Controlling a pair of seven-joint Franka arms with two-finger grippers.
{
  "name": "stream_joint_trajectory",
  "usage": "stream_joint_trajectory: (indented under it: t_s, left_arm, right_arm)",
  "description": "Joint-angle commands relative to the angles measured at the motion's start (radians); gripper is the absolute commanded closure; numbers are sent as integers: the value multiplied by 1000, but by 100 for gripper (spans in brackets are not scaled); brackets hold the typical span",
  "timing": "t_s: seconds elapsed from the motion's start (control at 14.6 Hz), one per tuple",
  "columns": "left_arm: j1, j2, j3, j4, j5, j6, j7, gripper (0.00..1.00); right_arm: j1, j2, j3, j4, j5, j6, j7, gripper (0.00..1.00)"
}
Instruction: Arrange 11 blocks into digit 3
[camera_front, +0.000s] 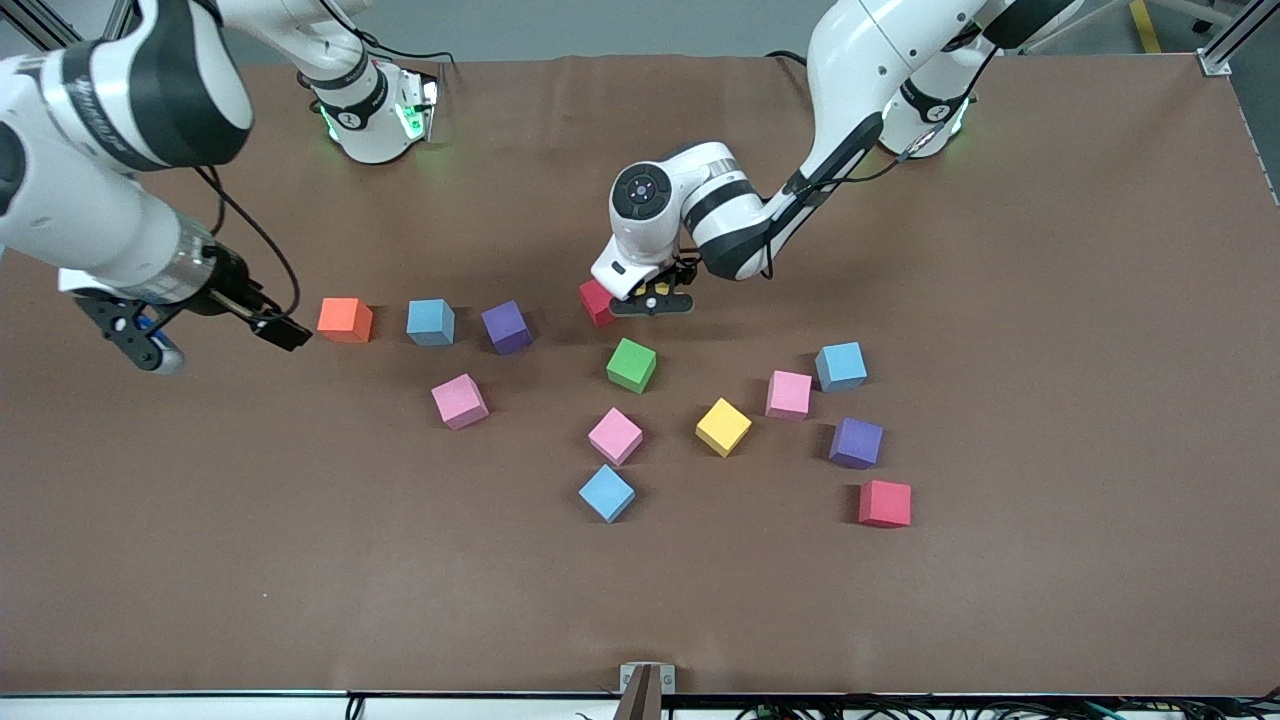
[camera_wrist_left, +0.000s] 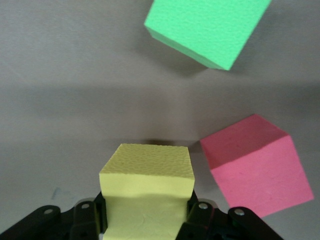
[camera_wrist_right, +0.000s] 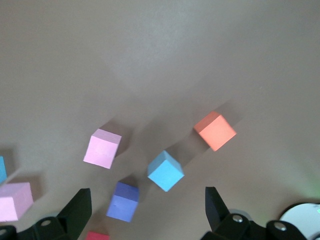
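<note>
My left gripper (camera_front: 655, 298) is shut on a yellow cube (camera_wrist_left: 146, 170) and holds it low over the table. It is beside a red cube (camera_front: 597, 302), which also shows in the left wrist view (camera_wrist_left: 255, 172), and behind a green cube (camera_front: 631, 364). The other cubes lie loose and apart: pink (camera_front: 459, 401), pink (camera_front: 615, 436), pink (camera_front: 789, 394), yellow (camera_front: 722, 427), purple (camera_front: 506, 327), purple (camera_front: 856, 443), light blue (camera_front: 840, 366) and red (camera_front: 885, 503). My right gripper (camera_front: 205, 340) is open and empty, up in the air at the right arm's end of the table.
An orange cube (camera_front: 345, 319) sits close by the right gripper, with a blue cube (camera_front: 431, 322) beside it. Another blue cube (camera_front: 606, 493) lies nearer the front camera than the middle pink one. Bare brown table stretches along the front edge.
</note>
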Motion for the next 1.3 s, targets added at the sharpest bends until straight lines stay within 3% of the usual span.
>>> stream_joint_trajectory:
  t_s: [0.0, 0.41, 0.69, 0.76, 0.89, 1.24]
  left_arm:
    - [-15, -4, 6, -30, 30, 62, -30, 57]
    - [-15, 9, 6, -41, 50, 67, -31, 56]
    - [-15, 9, 6, -49, 52, 67, -57, 53]
    - [-15, 9, 6, -49, 52, 67, -56, 39]
    - [-12, 6, 4, -44, 52, 62, -51, 1]
    - [11, -56, 3, -24, 52, -12, -43, 0]
  right_arm:
    - [64, -41, -5, -120, 6, 124, 156, 0]
    - [134, 4, -4, -177, 8, 285, 394, 0]
    - [176, 15, -4, -236, 8, 339, 434, 0]
    - [187, 15, -5, -259, 8, 369, 456, 0]
    - [190, 15, -4, -289, 6, 402, 461, 0]
    - [196, 15, -4, -287, 8, 416, 473, 0]
